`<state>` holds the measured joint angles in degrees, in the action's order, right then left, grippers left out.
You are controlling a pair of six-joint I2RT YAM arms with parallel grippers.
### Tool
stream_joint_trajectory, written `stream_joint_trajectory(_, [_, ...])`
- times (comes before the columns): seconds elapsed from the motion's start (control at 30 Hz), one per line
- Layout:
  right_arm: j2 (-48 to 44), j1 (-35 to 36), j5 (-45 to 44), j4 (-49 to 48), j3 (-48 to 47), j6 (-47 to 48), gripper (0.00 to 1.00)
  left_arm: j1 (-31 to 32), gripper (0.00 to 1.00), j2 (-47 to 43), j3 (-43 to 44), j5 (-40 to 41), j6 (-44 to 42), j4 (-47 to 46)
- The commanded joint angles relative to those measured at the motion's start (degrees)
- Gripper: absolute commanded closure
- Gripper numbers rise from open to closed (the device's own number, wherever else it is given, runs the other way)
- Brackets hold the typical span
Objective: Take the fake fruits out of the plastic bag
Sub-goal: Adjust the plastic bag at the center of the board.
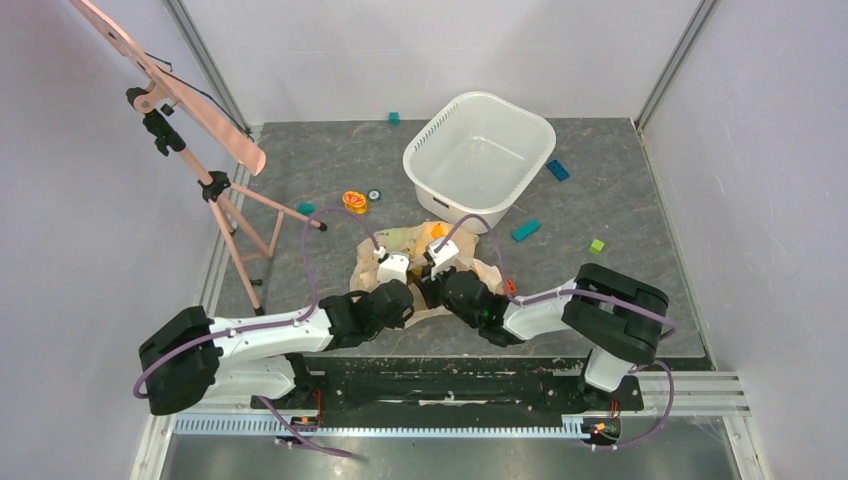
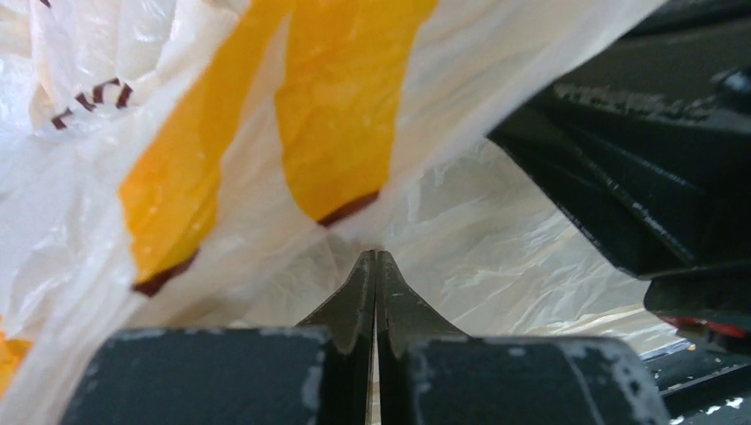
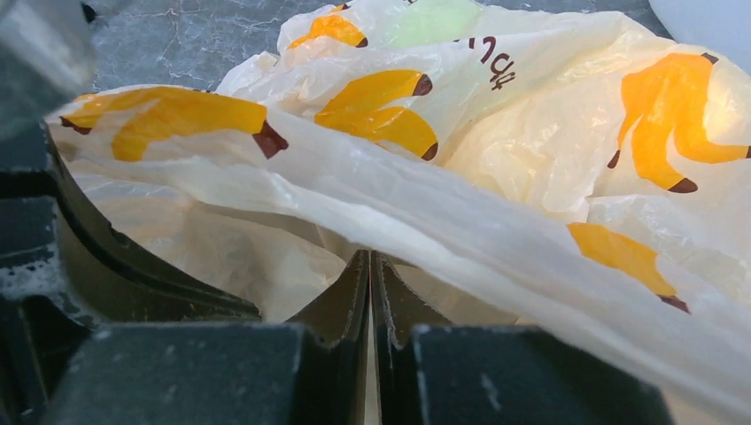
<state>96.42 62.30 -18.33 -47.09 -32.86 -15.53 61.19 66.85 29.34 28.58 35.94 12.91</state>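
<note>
The plastic bag (image 1: 487, 270), thin beige film printed with yellow bananas, lies crumpled at the near middle of the table, mostly under both wrists. My left gripper (image 1: 388, 258) is shut, its tips (image 2: 376, 255) pinching the plastic bag (image 2: 266, 133), which rises taut above them. My right gripper (image 1: 437, 250) is shut beside it, its tips (image 3: 369, 255) closed on a fold of the plastic bag (image 3: 496, 221). One of the fake fruits, a green pear (image 3: 434, 19), shows dimly through the film at the bag's far end (image 1: 402, 238). The other fruits are hidden.
A white tub (image 1: 480, 150) stands just beyond the bag. An orange flower-shaped disc (image 1: 354, 201) lies left of it. Small blocks are scattered about: teal (image 1: 525, 230), blue (image 1: 557, 170), green (image 1: 597, 246). A pink tripod (image 1: 230, 200) stands at the left edge.
</note>
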Motion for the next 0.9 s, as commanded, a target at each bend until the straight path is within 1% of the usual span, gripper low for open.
stream_joint_trajectory(0.0, [1.76,0.1,-2.41,-3.95,-1.86,-0.87,0.96,-0.27,0.98,0.18,-1.65,-0.78,0.7,-3.37])
stream_joint_trajectory(0.23, [6.35,0.17,-4.78,-0.37,-4.32,-1.11,0.96,-0.23,0.98,-0.91,-1.74,-0.81,0.31,-2.94])
stream_joint_trajectory(0.4, [5.88,0.36,-5.74,2.17,-1.9,-3.82,0.97,-0.24,0.98,-4.4,-1.14,0.3,0.27,-0.73])
stream_joint_trajectory(0.43, [5.79,0.45,-5.72,3.85,-2.12,-4.47,0.97,-0.25,0.98,-5.26,-1.05,0.5,0.39,-0.27])
stream_joint_trajectory(0.57, [8.14,0.95,-2.52,16.82,-6.74,-6.28,0.97,-0.23,0.98,-8.44,-1.12,1.96,0.6,-0.14])
stream_joint_trajectory(0.6, [8.62,1.42,-2.52,18.31,-6.96,-7.03,0.98,-0.22,0.98,-8.74,-1.14,2.73,0.64,-0.19])
stream_joint_trajectory(0.73, [8.75,3.19,-1.95,19.76,-4.02,-10.82,0.98,-0.42,0.98,-8.14,-0.85,4.52,0.61,-0.88])
stream_joint_trajectory(0.87, [7.21,6.24,-2.36,21.56,-1.86,-13.63,0.98,-0.44,0.98,-5.9,-1.03,4.6,0.55,-2.84])
